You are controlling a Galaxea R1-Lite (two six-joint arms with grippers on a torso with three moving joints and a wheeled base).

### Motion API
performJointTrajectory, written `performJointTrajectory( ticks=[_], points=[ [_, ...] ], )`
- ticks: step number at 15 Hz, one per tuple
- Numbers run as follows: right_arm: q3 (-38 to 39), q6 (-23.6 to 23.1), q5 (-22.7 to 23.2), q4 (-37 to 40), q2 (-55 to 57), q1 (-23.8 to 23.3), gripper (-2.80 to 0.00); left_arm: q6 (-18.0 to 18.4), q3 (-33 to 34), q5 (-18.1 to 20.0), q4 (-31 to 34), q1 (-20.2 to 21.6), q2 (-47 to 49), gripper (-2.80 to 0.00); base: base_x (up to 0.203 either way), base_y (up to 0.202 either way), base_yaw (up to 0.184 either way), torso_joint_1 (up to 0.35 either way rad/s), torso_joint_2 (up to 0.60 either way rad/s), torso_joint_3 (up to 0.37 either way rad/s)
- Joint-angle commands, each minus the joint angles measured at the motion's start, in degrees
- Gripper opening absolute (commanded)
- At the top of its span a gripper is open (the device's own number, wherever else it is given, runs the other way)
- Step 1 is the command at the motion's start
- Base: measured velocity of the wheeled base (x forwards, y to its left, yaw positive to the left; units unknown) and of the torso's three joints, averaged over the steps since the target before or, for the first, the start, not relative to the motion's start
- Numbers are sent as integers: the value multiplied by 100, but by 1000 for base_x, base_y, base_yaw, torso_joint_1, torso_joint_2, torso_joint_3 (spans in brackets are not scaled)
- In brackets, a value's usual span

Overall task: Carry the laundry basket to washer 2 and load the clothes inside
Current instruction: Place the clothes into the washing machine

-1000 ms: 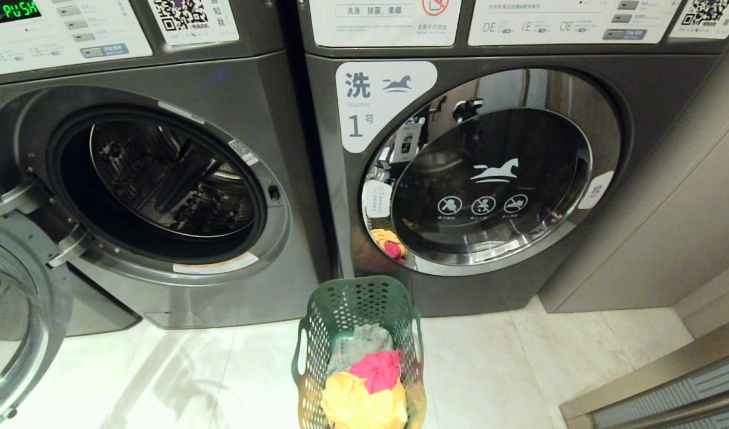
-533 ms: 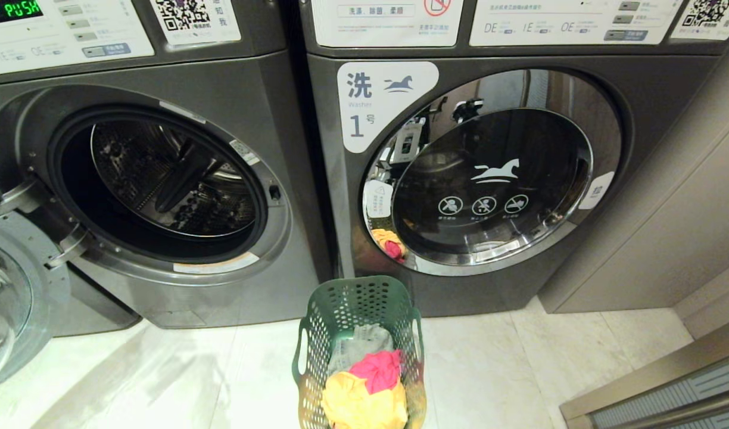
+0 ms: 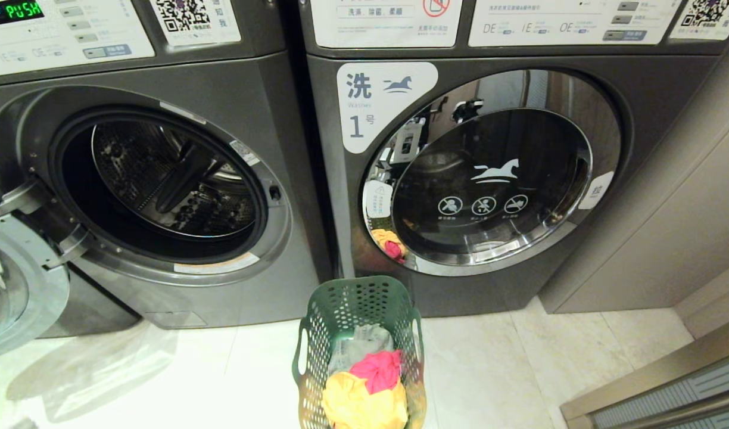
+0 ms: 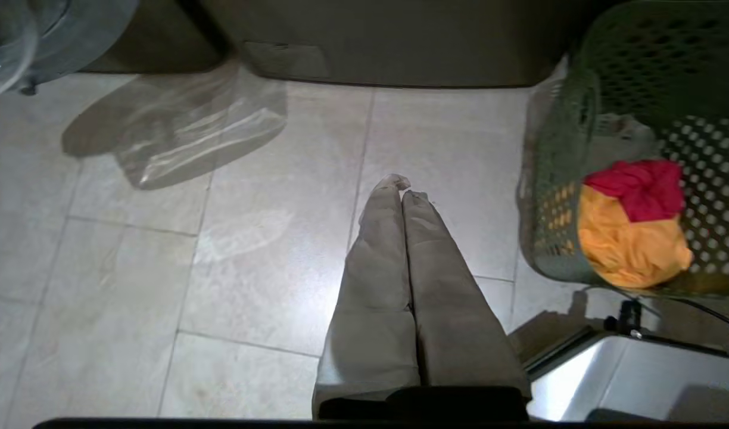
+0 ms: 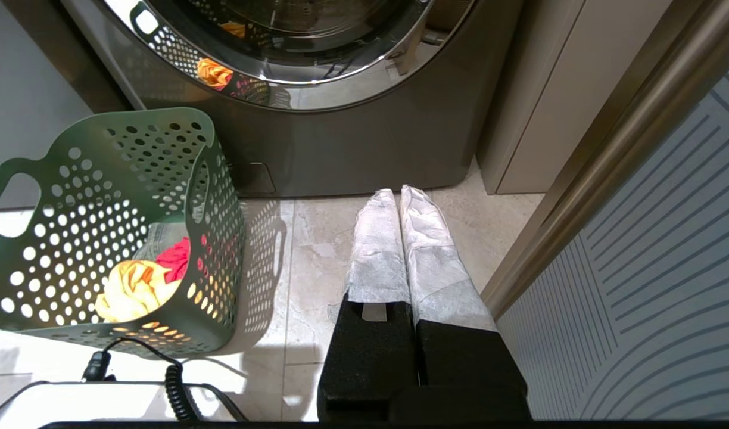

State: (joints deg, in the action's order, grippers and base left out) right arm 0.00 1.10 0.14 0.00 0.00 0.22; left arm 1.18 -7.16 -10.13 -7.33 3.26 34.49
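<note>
The dark green laundry basket (image 3: 311, 357) stands on the tiled floor in front of the gap between two washers. It holds the clothes: a grey piece (image 3: 358, 344), a pink-red one (image 3: 377, 368) and a yellow one (image 3: 361, 406). Washer 2 (image 3: 251, 95), left of the washer labelled 1, has its door (image 3: 37, 286) swung open and an empty drum (image 3: 162, 179); its number label is out of view. My left gripper (image 4: 402, 189) is shut and empty, well above the floor left of the basket (image 4: 555, 179). My right gripper (image 5: 397, 193) is shut and empty, right of the basket (image 5: 102, 179).
The washer labelled 1 (image 3: 364, 107) has its round glass door (image 3: 489, 179) shut. A beige cabinet panel (image 3: 668, 226) and a metal-framed striped panel (image 3: 668, 387) close off the right. My white base and a coiled black cable (image 5: 174, 387) lie on my side of the basket.
The open washer door has swung farther out to the left. The basket and the clothes in it have not moved.
</note>
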Motion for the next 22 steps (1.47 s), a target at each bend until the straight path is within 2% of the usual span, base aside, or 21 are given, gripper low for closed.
performJointTrajectory(
  ticks=[1,4,5,8,11,14,19,22],
  points=[
    [0,3,4,0,5,4,-280,61,520,509,315,-163,-2331,-280,0,0,0,0,0,0],
    [0,5,4,0,2,4,-280,707,692,1224,675,-340,-3427,-280,0,0,0,0,0,0],
    [0,5,4,0,8,4,-280,758,716,1268,715,-361,-3449,-280,0,0,0,0,0,0],
    [0,5,4,0,9,4,-280,596,716,1180,723,-361,-3449,-280,0,0,0,0,0,0],
    [0,5,4,0,0,4,-280,61,716,1029,719,-361,-3449,-280,0,0,0,0,0,0],
    [0,5,4,0,0,4,-280,-112,716,1013,715,-361,-3449,-280,0,0,0,0,0,0],
    [0,-22,4,0,0,4,-280,-127,716,1013,715,-361,-3449,-280,0,0,0,0,0,0],
    [0,-22,4,0,0,4,-280,-136,716,1013,715,-361,-3449,-280,1,123,-1,3,2,2]
  ],
)
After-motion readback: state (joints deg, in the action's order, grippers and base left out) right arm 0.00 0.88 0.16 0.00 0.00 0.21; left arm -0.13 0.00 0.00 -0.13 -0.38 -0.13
